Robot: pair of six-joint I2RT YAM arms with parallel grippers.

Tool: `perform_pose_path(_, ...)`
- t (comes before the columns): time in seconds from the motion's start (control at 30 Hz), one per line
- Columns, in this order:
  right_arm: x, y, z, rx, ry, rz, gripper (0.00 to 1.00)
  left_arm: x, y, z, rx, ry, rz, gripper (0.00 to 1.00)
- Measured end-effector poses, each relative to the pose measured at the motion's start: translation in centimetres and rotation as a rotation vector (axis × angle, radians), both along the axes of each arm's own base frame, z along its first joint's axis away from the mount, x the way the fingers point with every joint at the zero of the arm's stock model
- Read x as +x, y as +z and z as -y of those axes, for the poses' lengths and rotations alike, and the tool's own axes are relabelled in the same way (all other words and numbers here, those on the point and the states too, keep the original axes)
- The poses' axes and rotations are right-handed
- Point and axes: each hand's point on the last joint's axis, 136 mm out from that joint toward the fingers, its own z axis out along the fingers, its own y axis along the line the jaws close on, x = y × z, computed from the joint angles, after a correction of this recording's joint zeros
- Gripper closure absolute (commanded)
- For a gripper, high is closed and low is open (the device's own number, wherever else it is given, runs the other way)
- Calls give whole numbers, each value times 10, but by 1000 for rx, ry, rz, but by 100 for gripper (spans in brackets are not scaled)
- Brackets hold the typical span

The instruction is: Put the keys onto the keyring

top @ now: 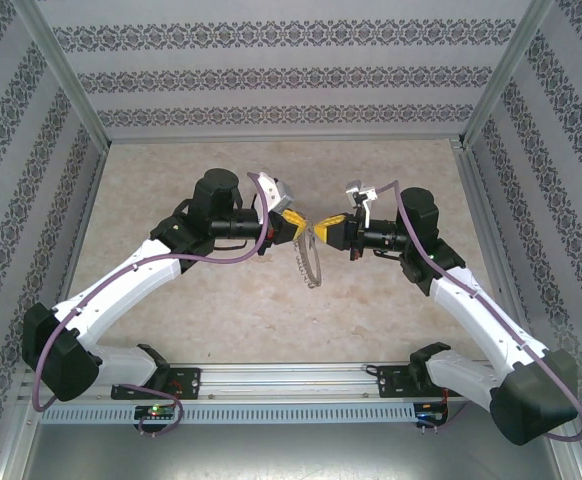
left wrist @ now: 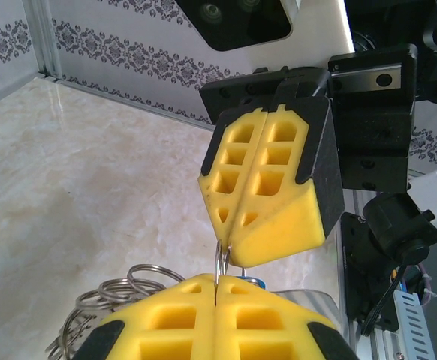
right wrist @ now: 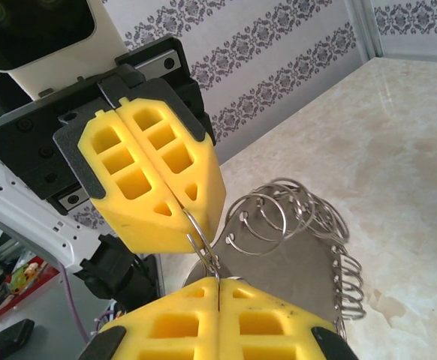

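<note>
- Left gripper [top: 296, 228] is clamped tight on a thin ring of the keyring [top: 311, 268].
- Right gripper [top: 323, 232] pinches the same ring, tip to tip with the left gripper.
- The keyring's loops dangle below both grippers.
- A sliver of the blue key [left wrist: 250, 280] shows just beside that ring.

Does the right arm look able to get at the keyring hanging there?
Probably yes: the right tool meets the left tool tip to tip, both apparently shut on a wire of the keyring, with nothing between them.
</note>
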Motion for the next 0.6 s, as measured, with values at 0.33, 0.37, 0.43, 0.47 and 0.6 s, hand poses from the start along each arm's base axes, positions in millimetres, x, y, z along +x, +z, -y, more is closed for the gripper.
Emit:
perform_pose_path(0.33,-3,1,7,7,-1,6,100,-4,3,1,-4,-5,9,100)
perform_pose_path(0.37,-4,2,8,8,-4,10,100,-3,4,1,-4,-3,11,100)
perform_pose_path(0.43,-4,3,10,10,-9,15,100,-4,5,1,-6,-2,15,100)
perform_pose_path(0.47,-5,3,10,11,-11,15,100,-4,6,0,-8,0,18,100)
perform_pose_path(0.6,-5,-5,12,3,-14,-12,100,-3,11,-1,-14,10,33,100)
